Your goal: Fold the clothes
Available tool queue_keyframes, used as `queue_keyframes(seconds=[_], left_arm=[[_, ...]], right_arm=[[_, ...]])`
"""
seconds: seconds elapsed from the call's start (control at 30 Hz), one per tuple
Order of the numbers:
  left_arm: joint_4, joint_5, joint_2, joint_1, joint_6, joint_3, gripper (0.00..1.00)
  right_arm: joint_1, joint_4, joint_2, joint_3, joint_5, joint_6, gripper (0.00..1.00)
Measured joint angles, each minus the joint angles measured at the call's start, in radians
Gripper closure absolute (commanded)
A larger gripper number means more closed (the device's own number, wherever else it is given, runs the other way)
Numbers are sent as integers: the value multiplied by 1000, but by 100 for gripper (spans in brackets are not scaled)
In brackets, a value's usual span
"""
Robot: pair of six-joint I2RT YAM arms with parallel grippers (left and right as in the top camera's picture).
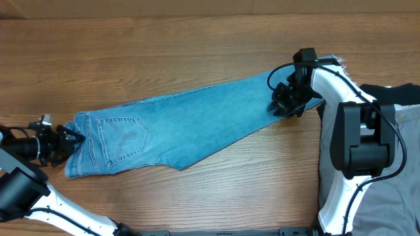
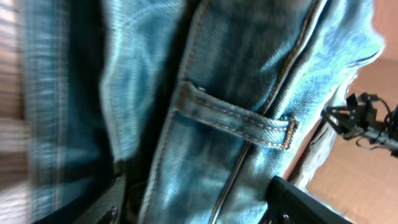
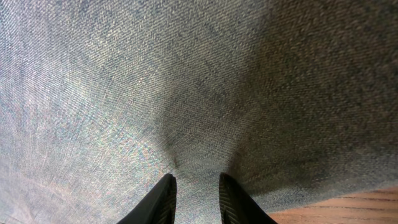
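Across the wooden counter (image 1: 197, 46), light blue jeans (image 1: 197, 121) lie flat and slanted, with the waist at lower left and the frayed hem (image 1: 338, 62) at upper right. Bare wood runs along them above and below. At the right edge, grey trousers (image 1: 394, 190) and a black garment (image 1: 403, 95) lie partly under the right arm (image 1: 354, 131), the black one just beside the hem. One stitched back pocket (image 1: 123, 136) faces up near the waist. The right jaws, set narrow, stand part open on the leg near the ankle. Only the right wrist view shows the denim puckering at the fingertips (image 3: 166, 193), with a strip of wood at lower right. The left jaws, on the left arm (image 1: 26, 190), meet the waistband. The left wrist view alone shows a belt loop (image 2: 239, 121) with orange stitching. Denim lies between these jaws, but whether they clamp it cannot be told.
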Motion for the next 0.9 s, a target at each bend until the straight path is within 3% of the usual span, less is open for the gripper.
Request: queue_keyframes(seconds=[0.17,0.23,0.5,0.77,0.9], left_arm=[[18,13,-2,-25,31,-45,85],[3,19,-2,-16,31,-45,95],[-85,80,-2,105,33,-50,96],[-161,173,-2,237,112,-49,86],[-160,187,-2,232,126,-48,84]], right_arm=[[0,-1,0,0,0,0,73],[0,-1,0,0,0,0,73],[0,-2,0,0,-4,0,72],[0,-5,0,0,-8,0,74],[4,-14,0,-1,-3,-4,81]])
